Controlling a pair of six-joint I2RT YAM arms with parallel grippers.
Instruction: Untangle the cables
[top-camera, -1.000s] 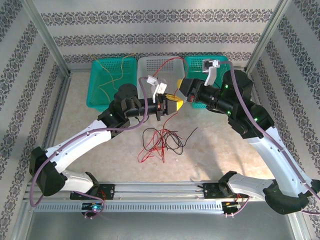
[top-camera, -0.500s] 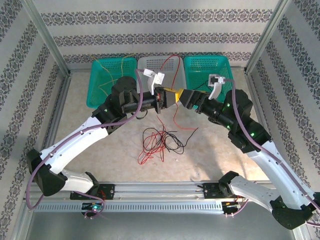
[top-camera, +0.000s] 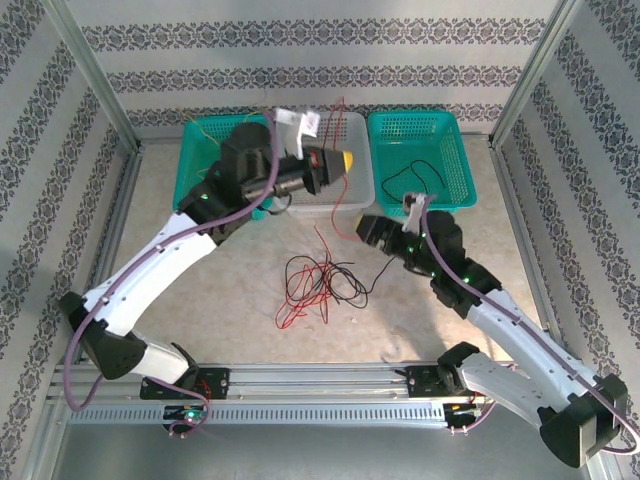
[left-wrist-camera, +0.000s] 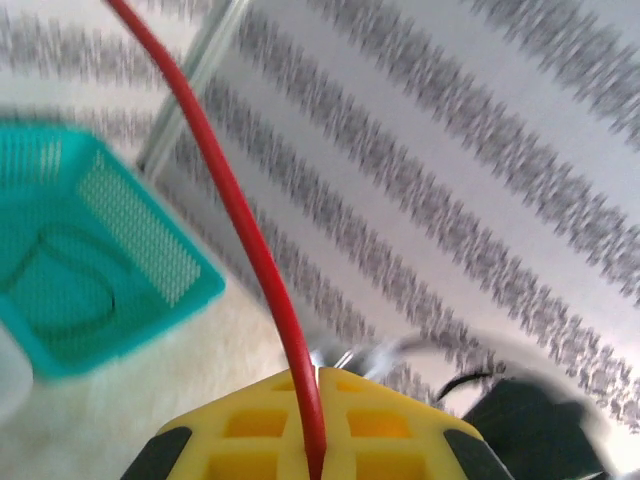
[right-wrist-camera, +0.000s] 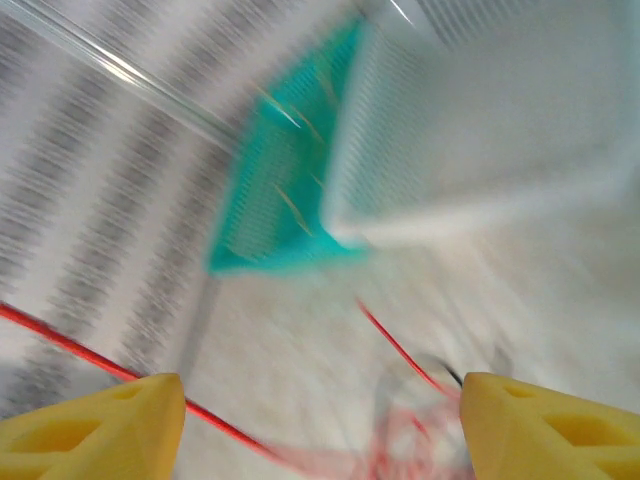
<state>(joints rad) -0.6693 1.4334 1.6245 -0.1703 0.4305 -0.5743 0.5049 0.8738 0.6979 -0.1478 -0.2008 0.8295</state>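
The cables lie as a tangle (top-camera: 320, 283) of red and black wires on the table's middle. One red cable (top-camera: 321, 243) hangs clear of it from my left gripper (top-camera: 346, 160), which is held high over the white basket (top-camera: 358, 190). In the left wrist view its yellow fingers (left-wrist-camera: 400, 420) are shut on that red cable (left-wrist-camera: 240, 220). My right gripper (top-camera: 363, 229) hangs low, just right of the tangle. The right wrist view shows that gripper (right-wrist-camera: 320, 420) open, with a red strand (right-wrist-camera: 400, 350) and the blurred tangle (right-wrist-camera: 400, 445) lying beyond its jaws.
Three baskets stand along the back: a teal one (top-camera: 195, 190) on the left holding yellow wire, the white one in the middle, and a teal one (top-camera: 455, 190) on the right holding a black cable (top-camera: 408, 176). Metal frame posts bound the table's sides.
My left gripper has carried the red cable back and up over the white basket. My right gripper has opened and swung down toward the tangle.
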